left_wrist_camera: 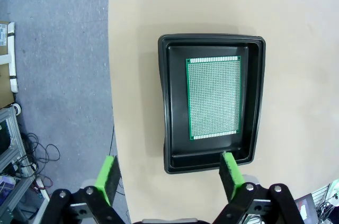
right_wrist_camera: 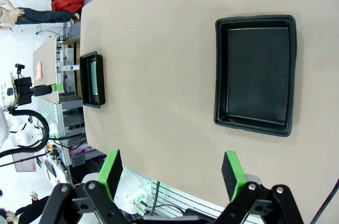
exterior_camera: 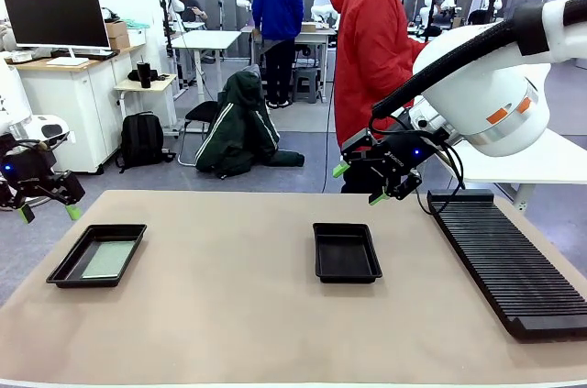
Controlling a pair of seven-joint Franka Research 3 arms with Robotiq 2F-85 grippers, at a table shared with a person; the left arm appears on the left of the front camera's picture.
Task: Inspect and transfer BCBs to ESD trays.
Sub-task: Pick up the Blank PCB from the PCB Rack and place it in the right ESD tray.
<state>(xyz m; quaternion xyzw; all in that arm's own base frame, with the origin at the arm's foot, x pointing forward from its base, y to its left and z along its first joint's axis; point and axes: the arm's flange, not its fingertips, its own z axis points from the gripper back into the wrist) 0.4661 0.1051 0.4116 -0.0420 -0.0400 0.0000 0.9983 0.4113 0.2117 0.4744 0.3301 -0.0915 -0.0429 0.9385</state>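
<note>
A black ESD tray [exterior_camera: 69, 261] at the table's left holds one pale grey-green BCB [exterior_camera: 108, 260]; from the left wrist the tray [left_wrist_camera: 172, 107] and the board [left_wrist_camera: 214, 98] lie just ahead of the fingers. A second black ESD tray [exterior_camera: 347, 252] sits bare near the table's middle, also visible as the tray [right_wrist_camera: 256, 73] from the right wrist. My left gripper [exterior_camera: 48, 212] hovers open off the table's left edge, holding nothing. My right gripper [exterior_camera: 359, 182] hangs open above the far edge behind the middle tray, with nothing between its fingers.
A long black ribbed rack [exterior_camera: 504, 255] lies along the table's right side. A person in a red jacket [exterior_camera: 370, 49] stands at the far side, behind my right arm. The far-off left tray [right_wrist_camera: 92, 79] appears in the right wrist view.
</note>
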